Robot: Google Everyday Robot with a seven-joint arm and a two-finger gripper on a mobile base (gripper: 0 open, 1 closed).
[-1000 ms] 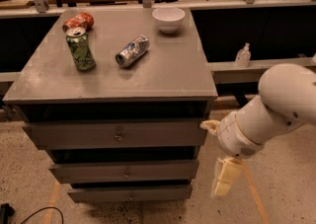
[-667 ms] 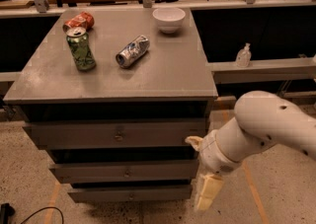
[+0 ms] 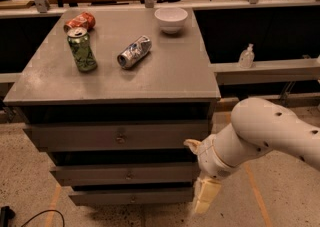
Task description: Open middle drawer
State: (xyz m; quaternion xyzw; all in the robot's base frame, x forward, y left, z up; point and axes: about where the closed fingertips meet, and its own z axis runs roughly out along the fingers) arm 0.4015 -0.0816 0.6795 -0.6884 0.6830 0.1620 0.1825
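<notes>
The middle drawer (image 3: 100, 174) is the shallow grey front with a small central knob (image 3: 129, 175), second of three in the grey cabinet, and it sits closed. My gripper (image 3: 195, 176) is at the right end of the cabinet front, level with the middle drawer and well right of its knob. Its two cream fingers stand apart, one fingertip (image 3: 190, 144) by the top drawer's right end and the other finger (image 3: 205, 197) lower down. It is open and holds nothing. My white arm (image 3: 265, 131) reaches in from the right.
The top drawer (image 3: 75, 137) and the bottom drawer (image 3: 100, 198) are closed. On the cabinet top (image 3: 165, 76) stand a green can (image 3: 82, 50), a red can (image 3: 80, 22) on its side, a silver can (image 3: 134, 51) on its side and a white bowl (image 3: 171, 19). A rail with a small bottle (image 3: 246, 56) runs at the right.
My arm and gripper have moved left and down, from right of the cabinet to its right front corner. The drawers and the things on top have not moved.
</notes>
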